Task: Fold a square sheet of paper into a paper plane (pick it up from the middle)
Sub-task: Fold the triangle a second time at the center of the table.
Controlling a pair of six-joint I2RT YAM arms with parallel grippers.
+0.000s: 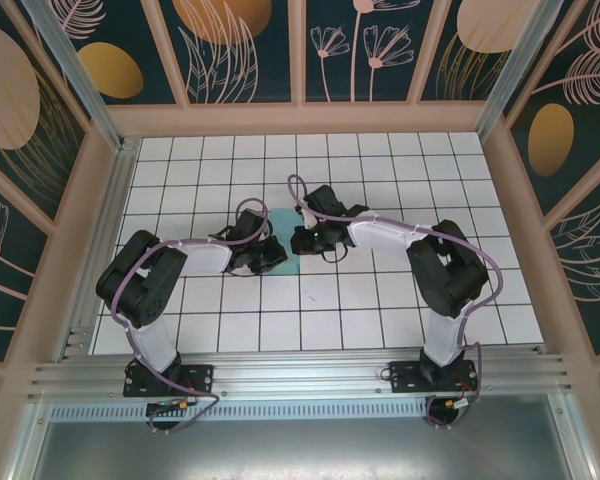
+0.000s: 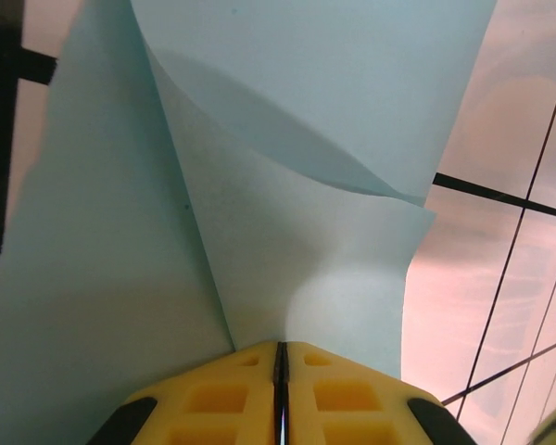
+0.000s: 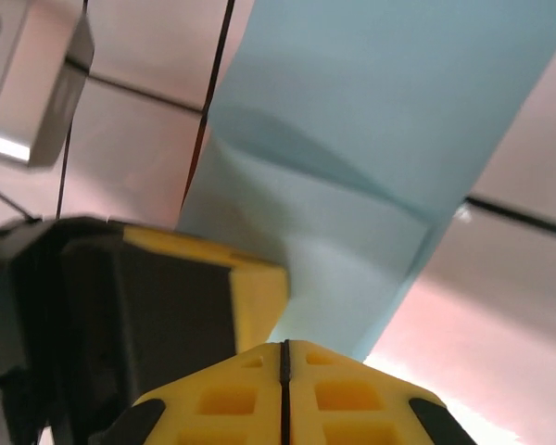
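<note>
- Enclosure: white grid-tiled table [image 1: 380, 320] boxed in by leaf-patterned wall panels [image 1: 230, 50] in pale wooden frames on the left, far and right sides. An aluminium rail [image 1: 300, 375] runs along the near edge.
- Open room: bare tiles lie along the far edge, down the right side and in a strip in front of the near rail. All activity is bunched at the table's middle.
- Left arm [image 1: 145, 285]: rises from the near-left corner, with its elbow bulging close to the left edge.
- Right arm [image 1: 450, 270]: rises from the near-right corner, its elbow well clear of the right edge. A lilac cable [image 1: 298, 185] loops above its wrist.
- Square sheet of paper [image 2: 259, 232]: light turquoise, at the table's middle between the two tools, bent, with one flap curling over another.
- Left gripper [image 2: 280, 371]: yellow fingers pressed together, holding down the sheet's folded part.
- Right gripper [image 3: 284, 371]: fingers likewise closed, with the sheet lying below their tips. The left tool's yellow finger sits just beside it, crowding that side.
</note>
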